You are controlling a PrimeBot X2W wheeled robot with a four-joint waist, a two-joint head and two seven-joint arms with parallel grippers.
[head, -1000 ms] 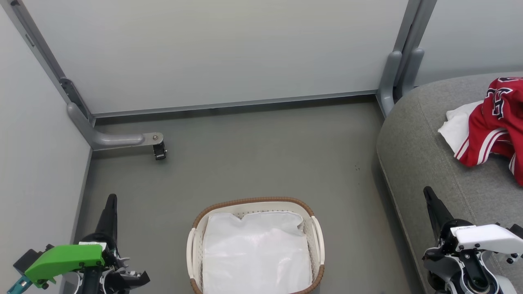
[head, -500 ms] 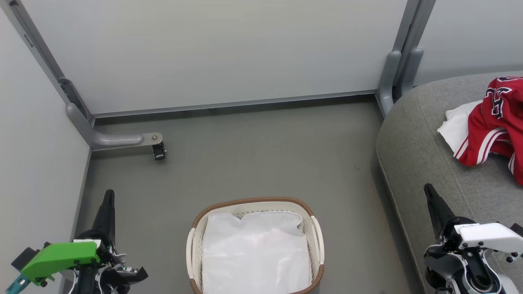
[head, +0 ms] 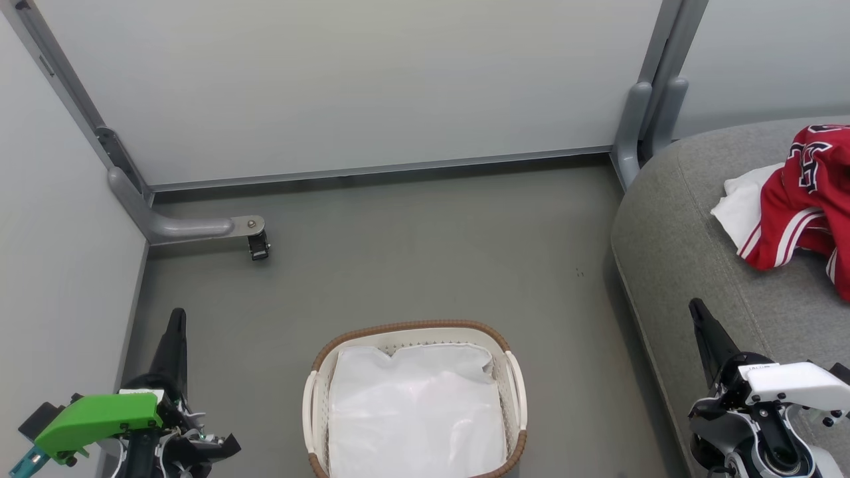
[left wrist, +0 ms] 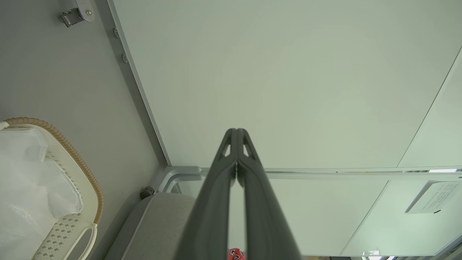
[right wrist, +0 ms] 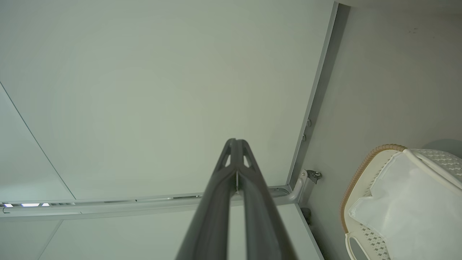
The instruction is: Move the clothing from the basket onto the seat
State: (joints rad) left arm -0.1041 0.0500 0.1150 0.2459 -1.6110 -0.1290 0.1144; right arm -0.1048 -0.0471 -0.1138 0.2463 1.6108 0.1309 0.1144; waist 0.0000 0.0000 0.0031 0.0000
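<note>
The red clothing with white trim lies crumpled on the grey seat at the right, next to a white cloth. The white basket with a brown woven rim stands on the floor at bottom centre, and inside it I see just its white liner. My left gripper is shut and empty at the lower left. Shut and empty too, my right gripper rises at the lower right, over the seat's front edge. A red scrap of the clothing peeks behind the left fingers.
Pale partition panels close off the back and left. A grey frame foot with a small black castor sticks out over the floor at the left. A grey post stands beside the seat.
Both grippers have edged slightly up the picture since a second ago. Basket, clothing and seat lie as before.
</note>
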